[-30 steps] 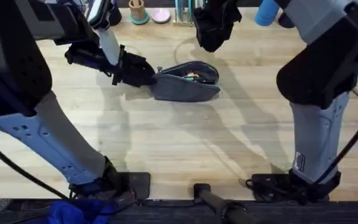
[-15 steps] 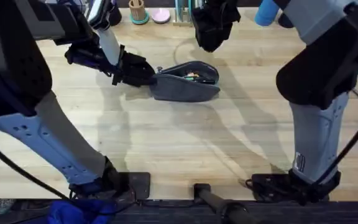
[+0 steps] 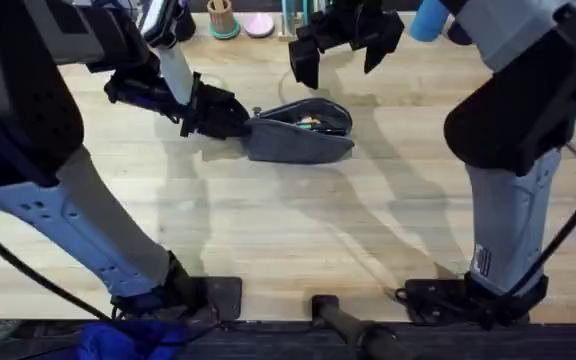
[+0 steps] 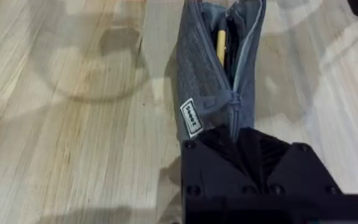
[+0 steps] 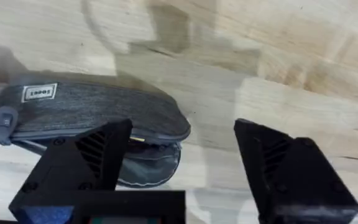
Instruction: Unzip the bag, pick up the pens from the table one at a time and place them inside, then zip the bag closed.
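The bag (image 3: 301, 130) lay on the table (image 3: 298, 230) toward the far side, zipper open, with a yellow pen (image 4: 220, 46) visible inside. The left gripper (image 3: 236, 120) was clamped on the bag's near end — the black fingers closed over the fabric beside the zipper's end. The right gripper (image 3: 340, 55) hung above the bag's far side, fingers spread wide and holding nothing.

The blue-grey fabric bag (image 3: 303, 131) lies on its side on the light wooden tabletop (image 3: 298, 230), its zipper open along the top. A yellow pen (image 4: 220, 46) rests inside it, lengthwise along the opening. A small white label (image 4: 191, 117) marks the bag's end.
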Robot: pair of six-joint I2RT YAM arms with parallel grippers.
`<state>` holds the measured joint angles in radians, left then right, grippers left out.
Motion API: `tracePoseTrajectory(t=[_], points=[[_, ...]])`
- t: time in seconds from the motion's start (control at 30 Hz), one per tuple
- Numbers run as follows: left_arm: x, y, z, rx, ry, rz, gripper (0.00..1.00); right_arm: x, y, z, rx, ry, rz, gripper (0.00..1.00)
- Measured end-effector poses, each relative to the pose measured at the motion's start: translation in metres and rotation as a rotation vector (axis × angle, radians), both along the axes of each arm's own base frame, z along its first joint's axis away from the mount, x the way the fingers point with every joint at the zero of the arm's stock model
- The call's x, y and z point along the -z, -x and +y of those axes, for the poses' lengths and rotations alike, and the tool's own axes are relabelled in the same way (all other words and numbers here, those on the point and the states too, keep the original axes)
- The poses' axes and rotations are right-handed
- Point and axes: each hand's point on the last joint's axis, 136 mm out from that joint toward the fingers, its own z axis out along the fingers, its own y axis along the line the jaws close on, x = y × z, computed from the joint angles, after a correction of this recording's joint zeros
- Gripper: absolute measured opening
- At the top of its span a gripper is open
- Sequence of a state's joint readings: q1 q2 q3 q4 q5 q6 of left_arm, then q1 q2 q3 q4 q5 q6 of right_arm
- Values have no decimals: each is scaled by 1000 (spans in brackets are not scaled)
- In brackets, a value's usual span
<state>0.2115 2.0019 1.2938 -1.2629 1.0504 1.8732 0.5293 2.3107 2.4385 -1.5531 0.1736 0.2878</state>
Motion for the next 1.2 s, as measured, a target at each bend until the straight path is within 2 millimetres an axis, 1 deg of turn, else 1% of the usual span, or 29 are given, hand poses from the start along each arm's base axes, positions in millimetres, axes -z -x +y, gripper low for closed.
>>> tracePoseTrajectory(t=[0.1,0.23,0.37,0.53,0.63,0.87,1.2], points=[[0,0,0,0,0,0,42,-4,-3,1,0,-7,-19,996],[0,0,0,0,0,0,42,-23,-11,9,-1,-58,-78,996],[0,0,0,0,0,0,42,-46,-16,27,-13,-172,-126,996],[0,0,0,0,0,0,42,-61,-16,51,-49,-311,-131,995],[0,0,0,0,0,0,42,-64,-13,63,-94,-363,-120,995],[0,0,0,0,0,0,42,-65,2,85,-172,-399,-94,996],[0,0,0,0,0,0,42,-65,15,101,-223,-405,-82,995]])
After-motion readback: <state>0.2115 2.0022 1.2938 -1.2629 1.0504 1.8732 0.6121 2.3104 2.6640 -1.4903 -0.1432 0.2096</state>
